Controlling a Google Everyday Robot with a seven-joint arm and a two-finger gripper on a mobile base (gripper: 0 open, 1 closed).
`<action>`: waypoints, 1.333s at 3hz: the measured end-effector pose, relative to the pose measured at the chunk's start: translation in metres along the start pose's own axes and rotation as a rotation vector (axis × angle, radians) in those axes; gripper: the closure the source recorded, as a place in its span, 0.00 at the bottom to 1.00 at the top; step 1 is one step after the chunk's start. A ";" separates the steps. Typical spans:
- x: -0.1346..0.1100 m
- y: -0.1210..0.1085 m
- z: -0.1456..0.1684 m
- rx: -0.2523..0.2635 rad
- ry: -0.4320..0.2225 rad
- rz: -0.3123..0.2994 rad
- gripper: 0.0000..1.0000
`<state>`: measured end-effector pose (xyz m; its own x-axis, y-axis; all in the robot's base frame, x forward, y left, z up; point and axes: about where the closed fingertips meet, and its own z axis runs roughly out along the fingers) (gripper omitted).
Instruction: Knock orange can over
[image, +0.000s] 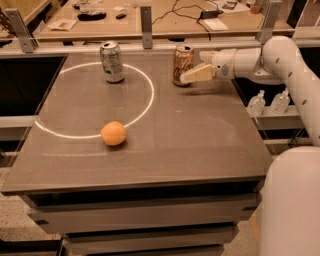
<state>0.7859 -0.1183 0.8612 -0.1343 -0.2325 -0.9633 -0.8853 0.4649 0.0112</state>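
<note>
The orange can (182, 65) stands upright at the far side of the dark table (190, 145), right of centre. It has an orange-gold body and a silver top. My gripper (192, 75) comes in from the right on a white arm. Its pale fingertips point left and sit right at the can's lower right side, touching or nearly touching it. The can shows no tilt.
A silver-green can (112, 61) stands upright at the far left, just inside a white circle line. A round orange fruit (113, 133) lies nearer the front left. Two small bottles (270, 102) stand on a shelf past the table's right edge. A cluttered bench is behind.
</note>
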 end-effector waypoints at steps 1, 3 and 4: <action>-0.013 0.005 0.014 -0.028 -0.007 -0.009 0.00; -0.037 0.015 0.029 -0.048 0.003 -0.030 0.41; -0.038 0.018 0.027 -0.061 0.009 -0.029 0.64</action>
<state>0.7875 -0.0780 0.8907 -0.1119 -0.2530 -0.9610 -0.9142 0.4052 -0.0002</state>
